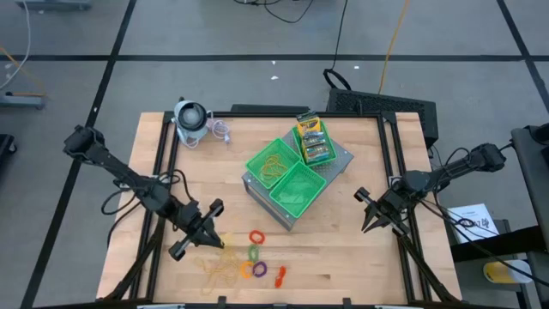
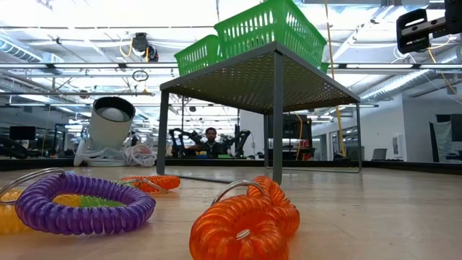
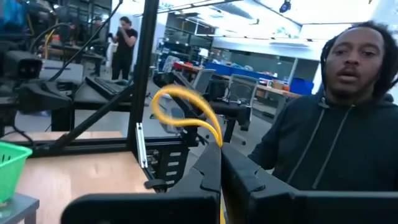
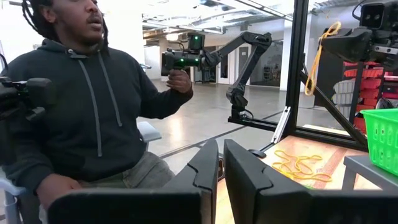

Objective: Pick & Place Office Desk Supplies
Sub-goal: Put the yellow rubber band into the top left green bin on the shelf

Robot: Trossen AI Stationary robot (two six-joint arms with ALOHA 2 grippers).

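Note:
My left gripper (image 1: 213, 240) is over the table's near left part, raised above a tangle of tan-yellow rubber bands (image 1: 219, 270), and is shut on one yellow rubber band (image 3: 186, 109). Small coil rings, red-orange (image 1: 256, 236), green (image 1: 254, 252), purple (image 2: 83, 202) and orange (image 2: 245, 220), lie flat on the wood beside the tangle. The printed card boxes (image 1: 313, 137) lie in the far green tray. My right gripper (image 4: 219, 165) waits shut near the table's right edge (image 1: 371, 215), touching nothing. My left gripper pinches one yellow rubber band between its two fingers (image 3: 214, 140). In the left wrist view, the band's loop (image 3: 180, 99) curves out past the fingertips. The right wrist view shows it hanging slack below the gripper (image 4: 318, 59), clear of the table.
Three green trays on a grey raised base (image 1: 292, 176) stand mid-table; one holds rubber bands (image 1: 274, 163), one is bare (image 1: 298, 190). A grey-white round gadget (image 1: 190, 120) sits at the far left. A person in a dark hoodie (image 4: 81, 106) sits beyond the table's near side.

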